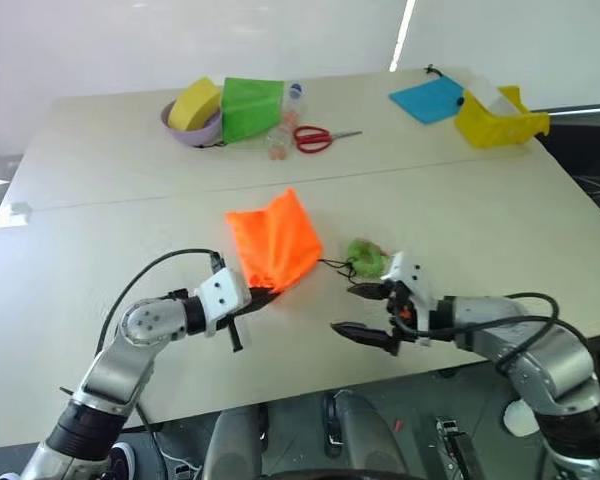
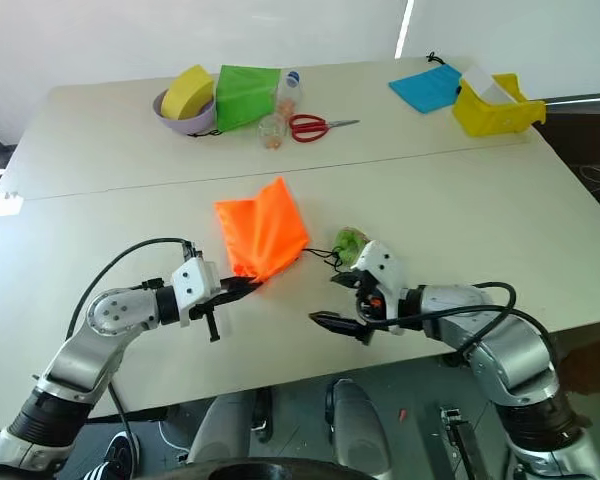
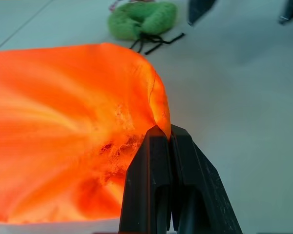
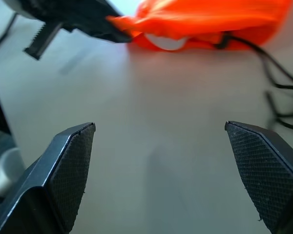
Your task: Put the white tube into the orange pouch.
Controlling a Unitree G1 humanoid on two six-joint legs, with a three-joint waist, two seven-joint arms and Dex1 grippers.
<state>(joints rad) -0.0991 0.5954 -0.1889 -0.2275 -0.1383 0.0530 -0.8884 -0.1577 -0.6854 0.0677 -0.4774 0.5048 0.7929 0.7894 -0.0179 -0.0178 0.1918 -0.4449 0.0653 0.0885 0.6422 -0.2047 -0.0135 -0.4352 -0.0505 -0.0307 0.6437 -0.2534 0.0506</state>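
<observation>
Pouch [image 1: 273, 240]: mid-tabletop, toward near edge, rim pinched in left gripper [image 1: 262, 297]; white tube [image 4: 167, 42] seemingly showing at mouth. Right gripper [image 1: 371, 314]: jaws apart, empty. Advice: keep mouth raised, seat tube fully.

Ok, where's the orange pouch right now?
The orange pouch lies mid-table in the head views, its near edge pinched by the left gripper, green tuft to its right.

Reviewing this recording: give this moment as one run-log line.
left tool: shut on orange pouch edge | right tool: open, empty | white tube: white end showing at pouch mouth
</observation>
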